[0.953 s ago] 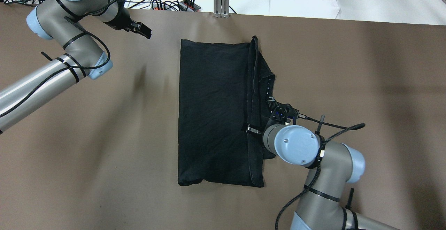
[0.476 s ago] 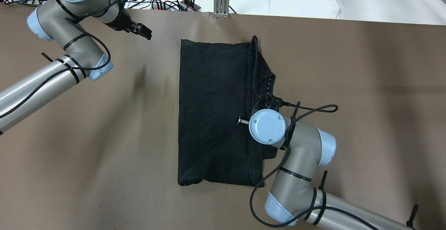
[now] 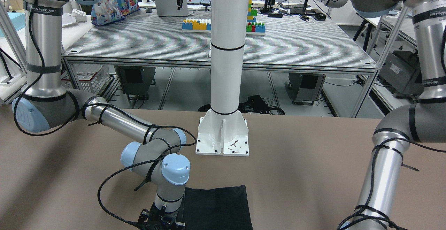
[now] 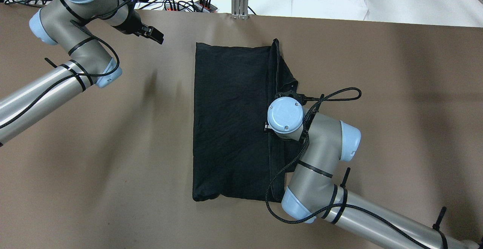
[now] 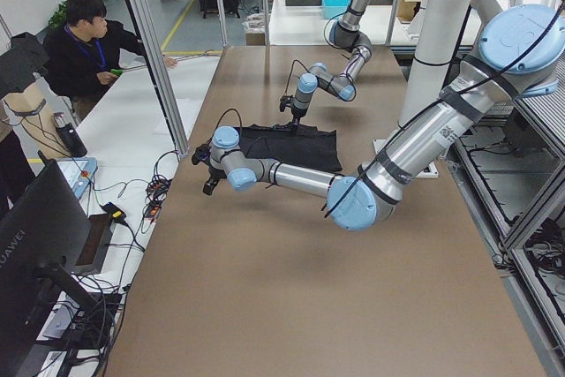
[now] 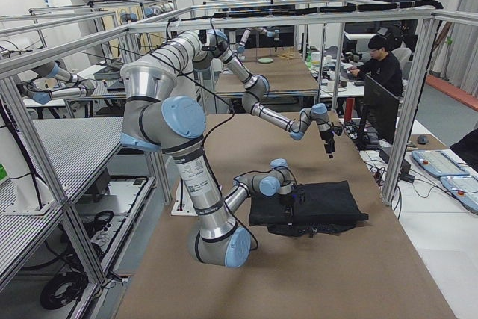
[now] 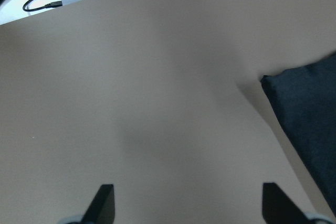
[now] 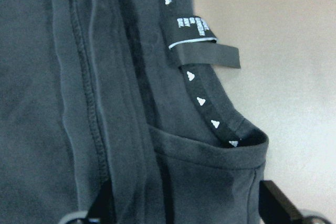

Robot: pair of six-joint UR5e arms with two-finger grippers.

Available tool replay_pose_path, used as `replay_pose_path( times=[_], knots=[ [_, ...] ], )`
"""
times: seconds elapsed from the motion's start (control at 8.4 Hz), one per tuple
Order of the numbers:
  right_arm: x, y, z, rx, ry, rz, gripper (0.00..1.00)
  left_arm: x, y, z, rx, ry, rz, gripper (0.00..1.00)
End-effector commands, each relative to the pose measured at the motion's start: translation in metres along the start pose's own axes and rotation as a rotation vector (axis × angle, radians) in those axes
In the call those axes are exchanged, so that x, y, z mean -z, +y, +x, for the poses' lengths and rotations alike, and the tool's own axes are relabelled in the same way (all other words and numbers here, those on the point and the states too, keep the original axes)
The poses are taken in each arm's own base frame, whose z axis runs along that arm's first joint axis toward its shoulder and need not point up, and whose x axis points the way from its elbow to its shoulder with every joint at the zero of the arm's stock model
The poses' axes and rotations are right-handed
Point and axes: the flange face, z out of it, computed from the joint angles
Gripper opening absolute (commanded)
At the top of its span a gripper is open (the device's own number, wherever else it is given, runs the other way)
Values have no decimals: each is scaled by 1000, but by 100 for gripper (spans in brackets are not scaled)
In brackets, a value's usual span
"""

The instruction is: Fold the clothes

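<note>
**Overhead:** the black rectangular soft-fabric garment [image 4: 230,120] lies flat in the middle of the brown desk [image 4: 113,147]. Its long side runs away from the robot. Along its right edge a doubled layer and the neck opening stick out. The right arm [image 4: 317,143] reaches over that edge, wrist pointing down. The left pincer [image 4: 155,37] hangs over bare desk at the far left, well apart from the garment.

**Front-facing:** the garment is near the white pillar base [image 3: 223,137], not touching it.

**Side views:** the right arm's wrist stands upright over the garment.

**Left wrist:** the fingers are spread wide with nothing between them. Bare desk lies below, with a garment corner at right.

**Right wrist:** the right pincer [image 8: 186,200] is spread open above the stitched seams and grips nothing. A black label with white print [image 8: 191,27] and a row of small white triangles [image 8: 202,100] sit on the neckband.
</note>
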Motion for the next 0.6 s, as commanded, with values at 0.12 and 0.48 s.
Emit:
replay_pose_path(
  times=[0.12,0.48],
  knots=[
    [-21,-35,65,123,58,-30,94,-1,0,0,-1,-1,-4,100],
    [7,-41,95,219,11,-22,94,-5,3,7,-4,4,-10,100]
  ],
)
